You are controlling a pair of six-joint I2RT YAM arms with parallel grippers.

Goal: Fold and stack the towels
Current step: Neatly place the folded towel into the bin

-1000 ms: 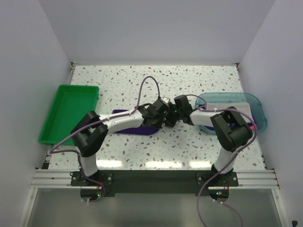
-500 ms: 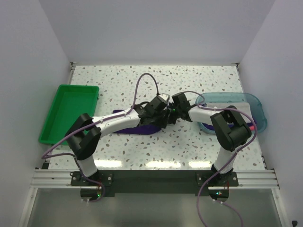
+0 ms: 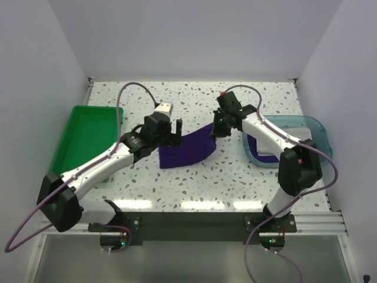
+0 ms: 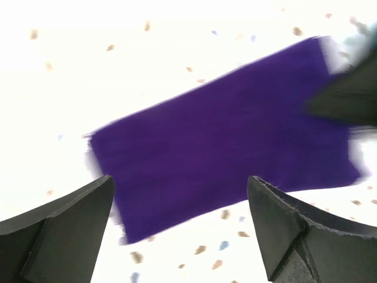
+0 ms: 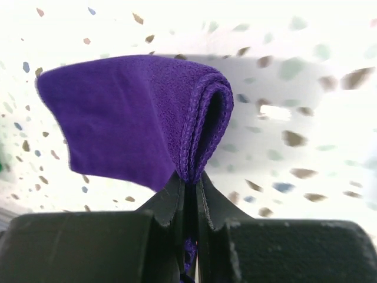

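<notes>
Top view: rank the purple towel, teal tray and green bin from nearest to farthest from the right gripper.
1. The purple towel: its right corner is pinched in the right gripper.
2. The teal tray: just to that gripper's right.
3. The green bin: far over on the left side.

The overhead camera sits high behind the two arm bases at the near edge. It tilts down and forward, taking in the whole bench (image 3: 194, 183) from side to side and out to the far wall. The left wrist camera looks down at a steep slant between the fingers of the left end effector (image 4: 182, 188), fairly close above the middle of the bench. The right wrist camera is closer still, peering along the right end effector (image 5: 189, 177). All three views share the purple towel (image 3: 187, 150) at mid-bench.
</notes>
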